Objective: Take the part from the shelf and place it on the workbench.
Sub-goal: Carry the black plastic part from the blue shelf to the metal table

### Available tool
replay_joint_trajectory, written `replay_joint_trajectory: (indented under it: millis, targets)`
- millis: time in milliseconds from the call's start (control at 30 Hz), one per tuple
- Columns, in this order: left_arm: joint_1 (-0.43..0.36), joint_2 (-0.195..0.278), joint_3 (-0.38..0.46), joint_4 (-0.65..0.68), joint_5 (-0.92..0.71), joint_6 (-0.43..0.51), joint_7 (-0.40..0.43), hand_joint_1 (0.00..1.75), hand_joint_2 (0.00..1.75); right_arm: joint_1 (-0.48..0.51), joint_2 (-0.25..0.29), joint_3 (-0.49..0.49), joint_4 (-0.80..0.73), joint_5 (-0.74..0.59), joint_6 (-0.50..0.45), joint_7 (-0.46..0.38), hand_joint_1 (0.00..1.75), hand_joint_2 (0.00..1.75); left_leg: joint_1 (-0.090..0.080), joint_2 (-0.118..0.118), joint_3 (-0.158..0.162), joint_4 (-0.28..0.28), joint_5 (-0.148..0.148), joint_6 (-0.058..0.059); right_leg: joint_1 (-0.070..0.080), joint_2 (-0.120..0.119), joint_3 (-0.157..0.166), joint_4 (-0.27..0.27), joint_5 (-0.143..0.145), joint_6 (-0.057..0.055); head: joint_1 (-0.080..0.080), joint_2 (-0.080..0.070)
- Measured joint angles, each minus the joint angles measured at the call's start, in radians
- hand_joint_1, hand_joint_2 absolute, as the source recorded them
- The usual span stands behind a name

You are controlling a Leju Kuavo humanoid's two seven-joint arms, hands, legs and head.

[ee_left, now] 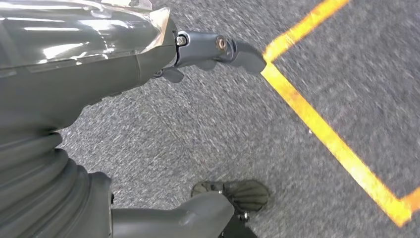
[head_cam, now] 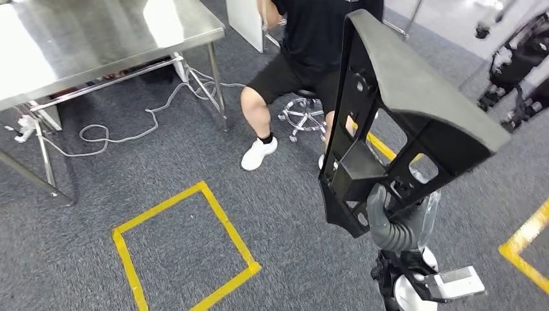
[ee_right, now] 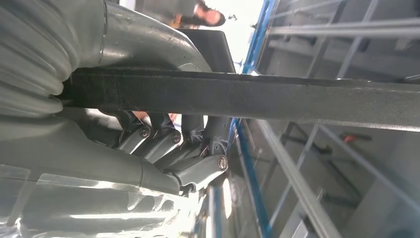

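You will find no readable text, label, brand or number in these views. The only markings are the yellow tape lines (head_cam: 188, 253) forming a square outline on the grey carpet floor (head_cam: 84, 181), and they carry no lettering.

The left hand (ee_left: 148, 124) hung empty over grey carpet (ee_left: 208, 124), its grey thumb (ee_left: 198, 215) and a darker finger (ee_left: 218, 49) spread apart, with a corner of yellow floor tape (ee_left: 327, 134) beyond the fingertips.
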Motion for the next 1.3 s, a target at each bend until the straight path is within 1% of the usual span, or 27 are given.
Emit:
replay_joint_trajectory:
  millis: [67,100,133,167,200,233,300,367,433,500,567,633,667,700,733,800,867,933,967,1033,1100,1133,1167,1200,1233,1267,1300]
  targets:
    - [-0.004,-0.001,0.000,0.000,-0.001,0.000,-0.001,0.00,1.75,0.008,-0.003,0.001,0.000,0.001,-0.002,-0.001,1.75,1.75,0.002,-0.025,0.000,-0.002,0.001,0.006,-0.007,0.049,-0.065,0.126,-0.050,-0.006,0.002,0.000]
    - [-0.005,-0.001,0.000,0.000,-0.003,-0.001,-0.002,0.00,1.75,0.015,-0.005,0.001,0.000,0.002,-0.003,-0.001,1.75,1.75,0.002,-0.039,-0.001,-0.002,0.001,0.008,-0.008,0.058,-0.098,0.185,-0.069,-0.007,0.004,0.000]
    - [-0.005,-0.001,0.000,0.000,-0.004,-0.001,-0.004,0.00,1.75,0.020,-0.008,0.001,0.000,0.002,-0.004,-0.002,1.75,1.75,0.002,-0.054,-0.001,-0.001,0.000,0.008,-0.009,0.061,-0.118,0.217,-0.074,-0.003,0.004,0.000]
    - [-0.004,-0.002,0.000,0.000,-0.006,-0.001,-0.005,0.00,1.75,0.024,-0.010,0.001,0.000,0.002,-0.005,-0.002,1.75,1.75,0.002,-0.069,0.000,0.000,0.000,0.008,-0.011,0.063,-0.120,0.212,-0.062,0.005,0.005,0.000]
    - [-0.003,-0.002,0.000,0.000,-0.007,-0.001,-0.007,0.00,1.75,0.026,-0.012,0.002,0.000,0.002,-0.006,-0.003,1.75,1.75,0.003,-0.084,0.000,0.002,-0.001,0.007,-0.014,0.066,-0.103,0.167,-0.036,0.016,0.005,0.000]
    - [-0.002,-0.003,0.000,0.000,-0.008,-0.001,-0.008,0.00,1.75,0.026,-0.014,0.002,0.000,0.002,-0.007,-0.004,1.75,1.75,0.004,-0.098,0.001,0.005,-0.003,0.004,-0.019,0.073,-0.072,0.097,-0.003,0.028,0.005,0.000]
    - [-0.001,-0.003,0.000,0.000,-0.008,-0.001,-0.011,0.00,1.75,0.026,-0.016,0.002,0.001,0.003,-0.009,-0.005,1.75,1.75,0.004,-0.122,-0.003,0.015,-0.008,-0.007,-0.026,0.106,-0.023,-0.012,0.039,0.035,0.006,0.000]
    - [0.000,-0.001,0.000,0.000,-0.009,0.000,-0.013,0.00,1.75,0.029,-0.018,0.003,0.000,0.004,-0.012,-0.007,1.75,1.75,0.004,-0.140,-0.013,0.022,-0.012,-0.018,-0.027,0.134,-0.011,-0.033,0.043,0.022,0.006,0.000]
    - [0.004,-0.001,0.000,0.000,-0.010,0.000,-0.014,0.00,1.75,0.030,-0.019,0.004,-0.002,0.004,-0.015,-0.007,1.75,1.75,0.006,-0.150,-0.020,0.024,-0.012,-0.027,-0.028,0.129,-0.008,-0.034,0.044,0.006,0.004,0.000]
    - [0.008,-0.001,0.000,0.000,-0.010,0.000,-0.015,0.00,1.75,0.029,-0.018,0.006,-0.002,0.004,-0.017,-0.007,1.75,1.75,0.006,-0.103,-0.034,0.054,-0.029,-0.035,-0.030,0.111,-0.004,-0.038,0.044,-0.008,0.000,0.000]
    - [0.005,-0.001,0.000,0.001,-0.009,0.001,-0.015,0.00,1.75,0.030,-0.018,0.008,-0.003,0.004,-0.017,-0.007,1.75,1.75,0.004,-0.037,-0.083,0.154,-0.083,-0.042,-0.025,0.086,0.000,-0.039,0.042,-0.018,-0.006,0.000]
    - [0.001,-0.002,0.000,0.001,-0.010,0.001,-0.015,0.00,1.75,0.033,-0.018,0.008,-0.003,0.004,-0.017,-0.007,1.75,1.75,0.005,-0.020,-0.147,0.276,-0.133,-0.044,-0.017,0.058,0.002,-0.038,0.038,-0.026,-0.007,0.000]
    - [0.002,-0.003,0.000,0.001,-0.010,0.001,-0.015,0.00,1.75,0.034,-0.018,0.009,-0.003,0.004,-0.017,-0.007,1.75,1.75,0.005,-0.019,-0.164,0.303,-0.135,-0.042,-0.014,0.045,0.003,-0.038,0.035,-0.029,-0.008,0.000]
    - [0.004,-0.003,0.000,0.001,-0.010,0.000,-0.016,0.00,1.75,0.034,-0.018,0.009,-0.003,0.004,-0.017,-0.007,1.75,1.75,0.005,-0.019,-0.160,0.293,-0.117,-0.039,-0.011,0.033,0.006,-0.038,0.033,-0.032,-0.008,0.000]
    - [0.005,-0.003,0.000,0.001,-0.009,0.000,-0.017,0.00,1.75,0.034,-0.018,0.010,-0.003,0.004,-0.017,-0.007,1.75,1.75,0.003,-0.015,-0.137,0.246,-0.085,-0.033,-0.008,0.022,0.011,-0.038,0.030,-0.034,-0.008,0.000]
    - [0.005,-0.003,0.000,0.000,-0.009,0.000,-0.020,0.00,1.75,0.033,-0.018,0.010,-0.003,0.004,-0.017,-0.007,1.75,1.75,-0.005,0.016,-0.067,0.112,-0.026,-0.016,-0.001,0.003,0.020,-0.038,0.022,-0.035,-0.007,0.000]
    - [0.002,-0.003,0.000,0.000,-0.009,0.000,-0.023,0.00,1.75,0.031,-0.019,0.010,-0.003,0.004,-0.017,-0.007,1.75,1.75,-0.017,0.037,-0.034,0.047,-0.011,-0.003,0.004,-0.013,0.024,-0.039,0.016,-0.029,-0.005,0.000]
    - [0.002,-0.003,0.000,0.000,-0.009,0.000,-0.024,0.00,1.75,0.030,-0.019,0.011,-0.004,0.004,-0.018,-0.007,1.75,1.75,-0.022,0.021,-0.033,0.038,-0.011,0.004,0.006,-0.029,0.029,-0.045,0.013,-0.021,-0.005,0.000]
    - [0.003,-0.003,0.000,0.000,-0.009,0.000,-0.024,0.00,1.75,0.030,-0.020,0.011,-0.005,0.004,-0.018,-0.007,1.75,1.75,-0.020,0.012,-0.027,0.029,-0.007,0.008,0.007,-0.028,0.030,-0.043,0.010,-0.017,-0.005,0.000]
    - [0.002,-0.004,0.000,0.000,-0.009,0.000,-0.025,0.00,1.75,0.030,-0.022,0.011,-0.008,0.005,-0.018,-0.007,1.75,1.75,-0.011,-0.007,-0.013,0.008,0.003,0.016,0.006,0.008,0.014,0.002,-0.015,-0.013,-0.003,0.000]
    - [-0.002,-0.006,0.001,0.000,-0.010,0.000,-0.025,0.00,1.75,0.033,-0.024,0.011,-0.009,0.007,-0.019,-0.007,1.75,1.75,-0.005,-0.028,-0.008,0.001,0.007,0.019,0.001,0.051,-0.046,0.122,-0.063,-0.017,-0.001,0.000]
    - [-0.004,-0.007,0.001,0.000,-0.010,0.000,-0.025,0.00,1.75,0.035,-0.025,0.011,-0.010,0.008,-0.019,-0.007,1.75,1.75,-0.005,-0.040,-0.008,0.001,0.007,0.019,-0.003,0.059,-0.081,0.186,-0.082,-0.016,0.000,0.000]
    - [-0.005,-0.007,0.001,0.000,-0.010,0.000,-0.025,0.00,1.75,0.037,-0.026,0.011,-0.010,0.009,-0.020,-0.007,1.75,1.75,-0.004,-0.052,-0.007,0.002,0.007,0.019,-0.006,0.062,-0.104,0.221,-0.087,-0.010,0.000,0.000]
    - [-0.004,-0.009,0.001,0.000,-0.010,0.000,-0.025,0.00,1.75,0.038,-0.026,0.011,-0.010,0.011,-0.021,-0.007,1.75,1.75,-0.003,-0.062,-0.006,0.002,0.006,0.018,-0.009,0.063,-0.111,0.220,-0.074,0.000,0.000,0.000]
    - [-0.004,-0.010,0.001,0.000,-0.011,-0.001,-0.025,0.00,1.75,0.038,-0.027,0.011,-0.010,0.015,-0.025,-0.007,1.75,1.75,-0.002,-0.071,-0.004,0.003,0.005,0.016,-0.013,0.063,-0.098,0.179,-0.046,0.013,0.000,0.000]
    - [-0.003,-0.010,0.001,0.000,-0.011,-0.001,-0.025,0.00,1.75,0.037,-0.027,0.011,-0.011,0.020,-0.030,-0.007,1.75,1.75,0.000,-0.079,-0.002,0.006,0.002,0.011,-0.019,0.066,-0.074,0.111,-0.011,0.026,0.001,0.000]
    - [-0.003,-0.011,0.001,0.000,-0.012,-0.001,-0.026,0.00,1.75,0.036,-0.026,0.011,-0.011,0.026,-0.038,-0.006,1.75,1.75,-0.001,-0.085,-0.002,0.011,-0.002,0.006,-0.022,0.070,-0.050,0.045,0.019,0.035,0.002,0.000]
